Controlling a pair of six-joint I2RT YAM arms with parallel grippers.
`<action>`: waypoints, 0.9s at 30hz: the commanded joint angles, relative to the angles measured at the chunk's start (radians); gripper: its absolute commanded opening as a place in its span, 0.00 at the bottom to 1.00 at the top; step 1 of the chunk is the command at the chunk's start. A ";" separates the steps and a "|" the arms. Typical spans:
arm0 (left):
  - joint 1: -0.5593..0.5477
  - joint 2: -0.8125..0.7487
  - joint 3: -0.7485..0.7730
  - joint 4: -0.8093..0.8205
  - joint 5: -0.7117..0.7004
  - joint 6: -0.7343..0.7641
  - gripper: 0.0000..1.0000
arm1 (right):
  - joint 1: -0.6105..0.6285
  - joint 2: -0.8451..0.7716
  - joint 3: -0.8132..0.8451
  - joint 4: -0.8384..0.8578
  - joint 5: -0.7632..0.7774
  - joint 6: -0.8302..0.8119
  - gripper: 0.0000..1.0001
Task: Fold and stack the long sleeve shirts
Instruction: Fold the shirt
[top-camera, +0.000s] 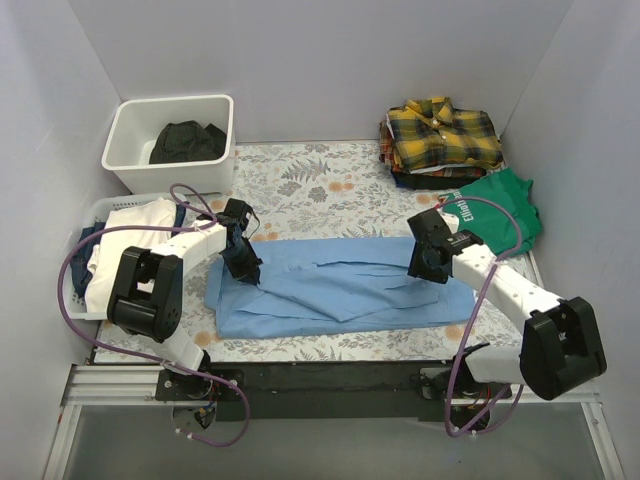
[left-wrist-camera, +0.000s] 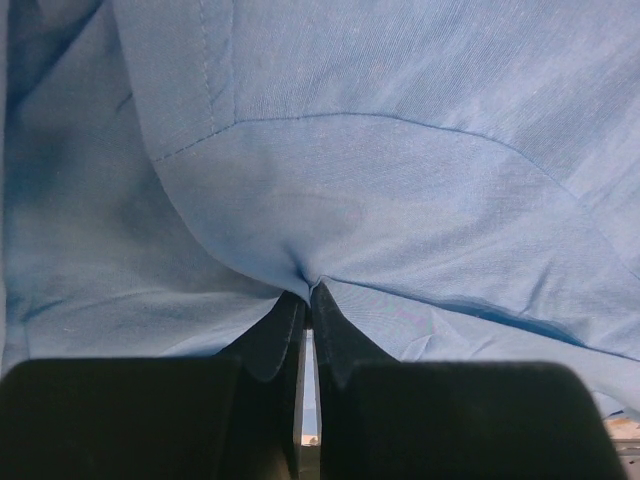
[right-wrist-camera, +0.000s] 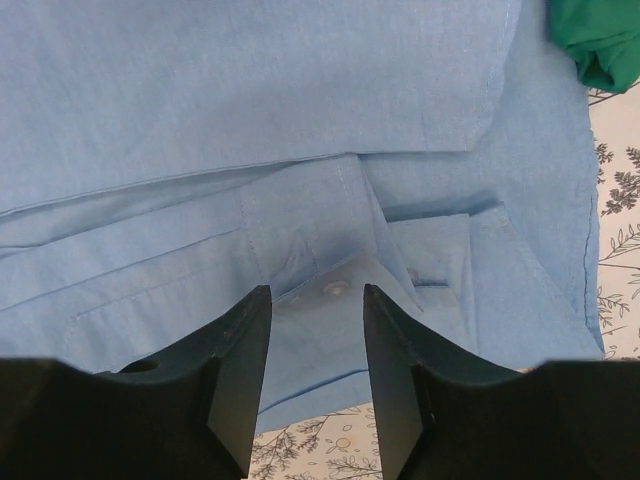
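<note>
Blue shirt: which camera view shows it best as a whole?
The top external view: it shows nearly the whole blue shirt, spread out flat. The left wrist view shows only a fold pinched in the left claw. The right wrist view shows only a part with a button, below the open right claw.

the blue shirt (top-camera: 340, 285) is a plain light blue, with one pale button (right-wrist-camera: 333, 290). the plaid shirt (top-camera: 440, 130) is yellow and black. the t-shirt (top-camera: 495, 215) is green with white lettering. the tablecloth (top-camera: 320, 180) is white, printed with grey leaves and orange flowers. the bin (top-camera: 130, 125) is white, and the garment (top-camera: 185, 140) in it is black. the cables (top-camera: 62, 280) are purple. the left arm (top-camera: 195, 243) and right arm (top-camera: 505, 285) are white and black.
</note>
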 joint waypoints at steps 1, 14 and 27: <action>0.009 -0.008 0.000 0.008 0.010 0.010 0.00 | -0.055 0.037 0.030 0.047 -0.064 -0.057 0.51; 0.007 0.003 -0.009 0.017 0.020 0.016 0.00 | -0.090 0.174 -0.009 0.081 -0.221 -0.117 0.41; 0.009 0.004 -0.006 0.023 0.025 0.025 0.00 | -0.090 -0.042 0.013 0.005 -0.147 -0.100 0.01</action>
